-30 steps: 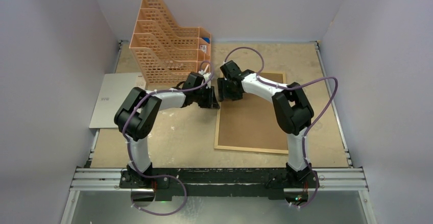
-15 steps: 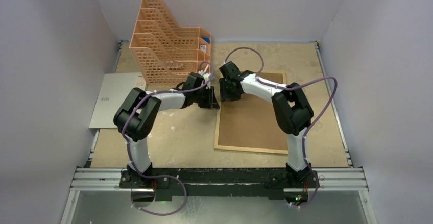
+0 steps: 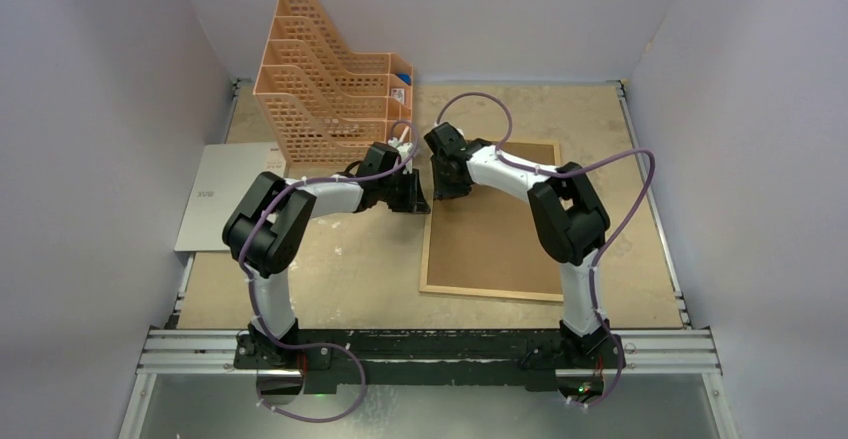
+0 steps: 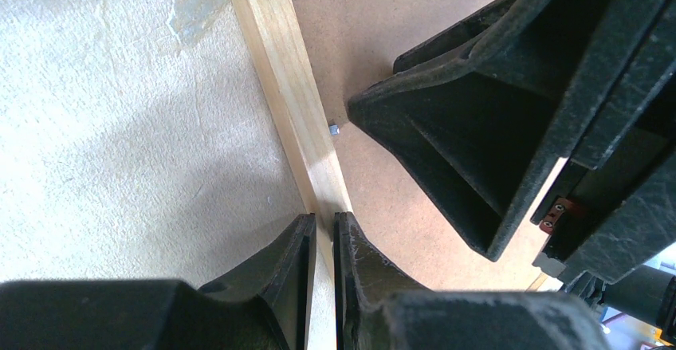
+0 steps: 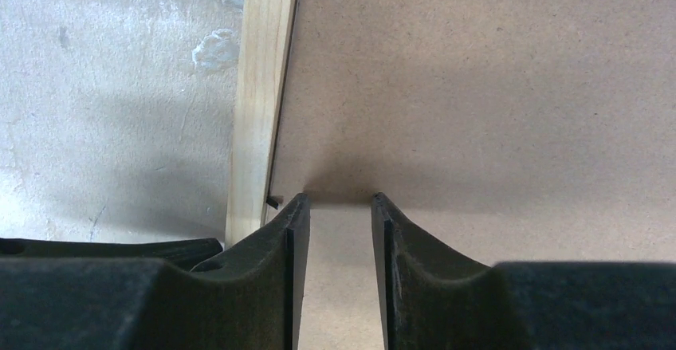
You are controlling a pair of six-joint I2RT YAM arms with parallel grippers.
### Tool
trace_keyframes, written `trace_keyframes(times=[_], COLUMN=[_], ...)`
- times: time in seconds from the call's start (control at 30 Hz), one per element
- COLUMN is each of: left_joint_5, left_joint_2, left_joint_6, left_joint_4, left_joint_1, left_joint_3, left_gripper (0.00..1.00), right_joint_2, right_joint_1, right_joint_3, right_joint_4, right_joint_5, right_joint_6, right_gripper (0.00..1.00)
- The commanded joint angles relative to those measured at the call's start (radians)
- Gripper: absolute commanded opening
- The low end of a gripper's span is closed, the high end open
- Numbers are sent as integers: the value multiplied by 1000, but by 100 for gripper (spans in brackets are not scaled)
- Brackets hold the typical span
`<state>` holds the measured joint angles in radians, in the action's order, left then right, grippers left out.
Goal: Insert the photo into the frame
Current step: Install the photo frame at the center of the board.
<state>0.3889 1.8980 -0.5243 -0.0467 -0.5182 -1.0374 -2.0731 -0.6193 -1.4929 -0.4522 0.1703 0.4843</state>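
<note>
Two-handed back-opening: clamps frame rail in left gripper, poises parted right gripper over backing board, probably prying tab next.

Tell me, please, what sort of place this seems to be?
Probably a robotics lab test cell: plain white walls box in a worn board table, two arms are bolted to an aluminium rail, and an orange file organizer stands at the back.

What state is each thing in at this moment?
frame: lying face down, left rail gripped.
backing board: seated inside the frame.
left gripper: shut on the frame's rail.
right gripper: open, tips over the backing board.
orange file organizer: standing upright.
pale sheet: lying flat.
</note>
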Motion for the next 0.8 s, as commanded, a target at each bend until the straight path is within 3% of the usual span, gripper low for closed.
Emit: trace_keyframes(times=[0.0,0.23,0.4,0.63,0.77], left_joint_5=[-133,-130,-113,-108,-107], left_joint_2=[39,39,48,56,59], left_joint_6=[39,43,40,40,40], left_joint_4=[107,112,105,109,110], left_joint_1=[9,12,15,18,19], left_joint_3=[21,10,8,4,5], left_gripper=[16,16,16,16,16], right_joint_2=[-165,-170,-116,-98,-95], right_joint_1=[-2,-4,-2,-2,1], right_joint_3=[106,91,126,177,191], right_joint_4=[-147,-140,-77,-22,2], right_joint_5=[33,32,-88,-125,-155], right_joint_6=[-20,-7,-1,-29,-36], right_gripper=[36,41,44,35,43])
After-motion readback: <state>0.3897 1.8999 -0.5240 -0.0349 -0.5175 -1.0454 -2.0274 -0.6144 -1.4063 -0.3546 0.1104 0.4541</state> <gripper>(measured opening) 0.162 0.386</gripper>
